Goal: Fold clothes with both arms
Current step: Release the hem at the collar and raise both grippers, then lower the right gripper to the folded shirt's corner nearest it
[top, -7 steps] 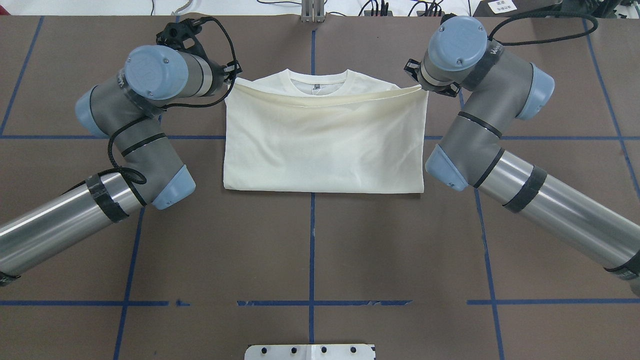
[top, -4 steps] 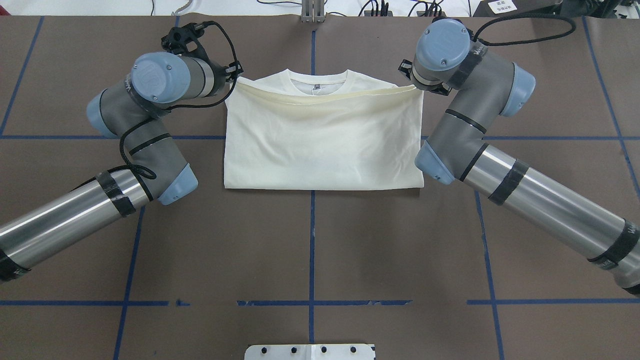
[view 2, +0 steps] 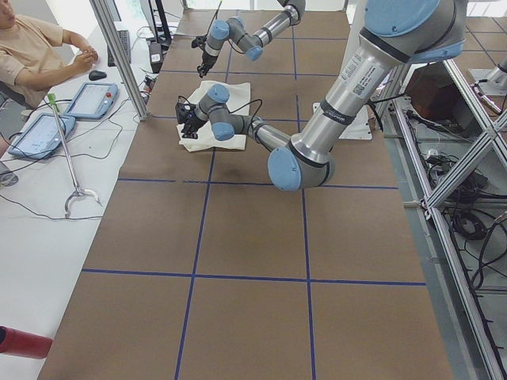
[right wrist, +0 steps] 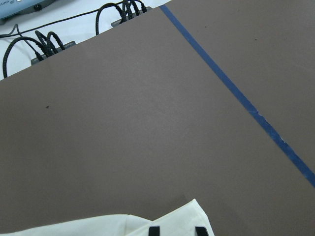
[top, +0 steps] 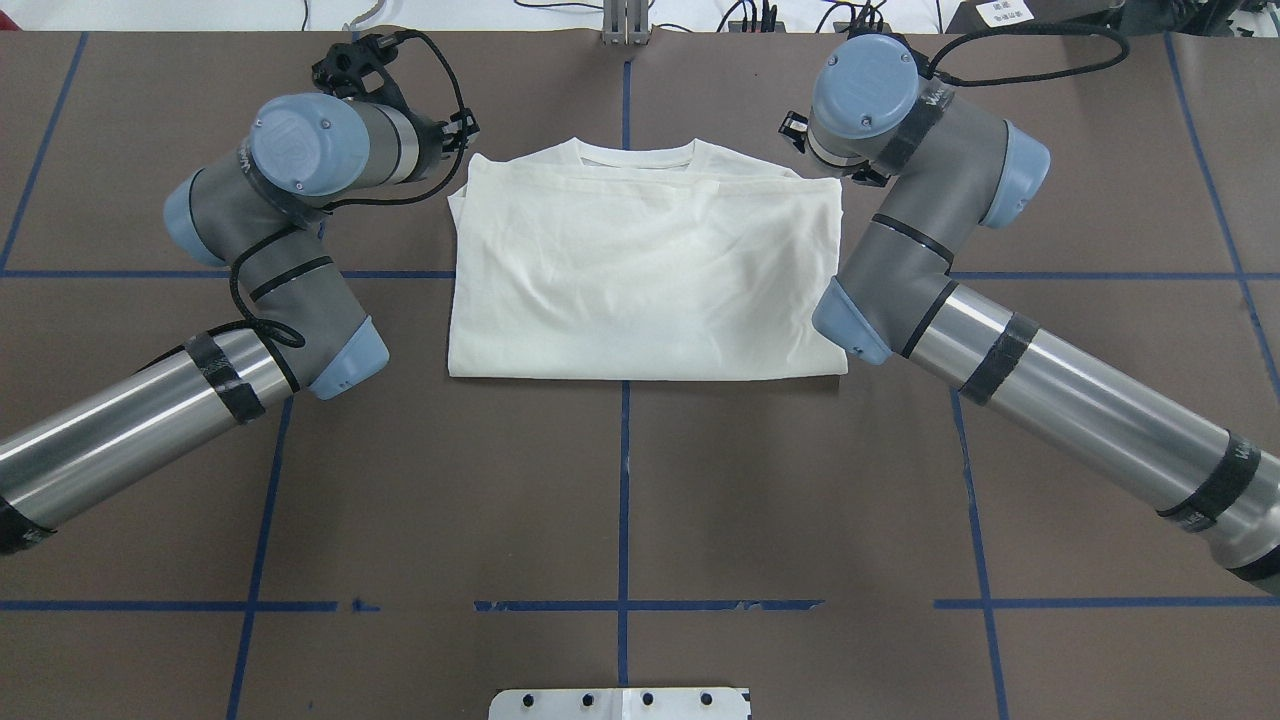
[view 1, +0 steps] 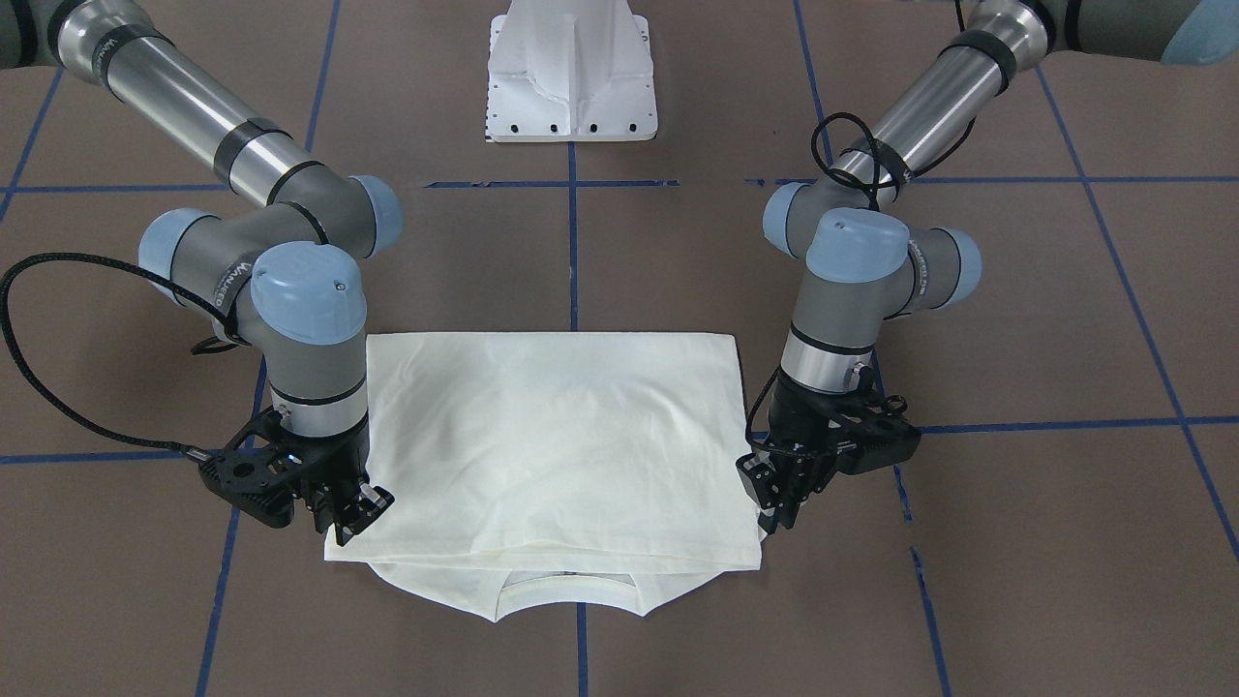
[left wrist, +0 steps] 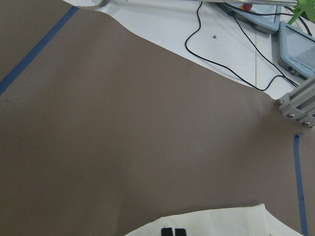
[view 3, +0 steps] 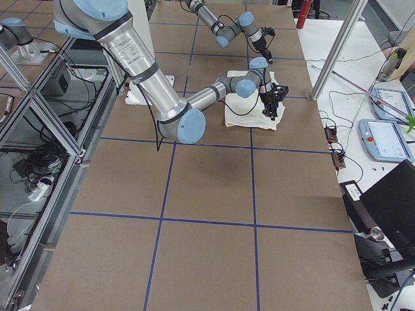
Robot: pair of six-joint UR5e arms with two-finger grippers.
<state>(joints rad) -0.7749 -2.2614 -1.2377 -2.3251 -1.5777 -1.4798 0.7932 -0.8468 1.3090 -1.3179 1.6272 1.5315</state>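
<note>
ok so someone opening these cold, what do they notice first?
First is the cream T-shirt, folded in half with its plain side up on the far middle of the brown table. Its ribbed collar peeks out past the folded edge. Next is the symmetry, with the left gripper and right gripper each sitting low at a far corner of the fold.

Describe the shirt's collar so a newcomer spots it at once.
On the brown table lies a folded cream shirt. Along its edge farthest from the robot, the round collar peeks out beyond the folded-over layer: the only curved, banded part on otherwise plain cloth.
</note>
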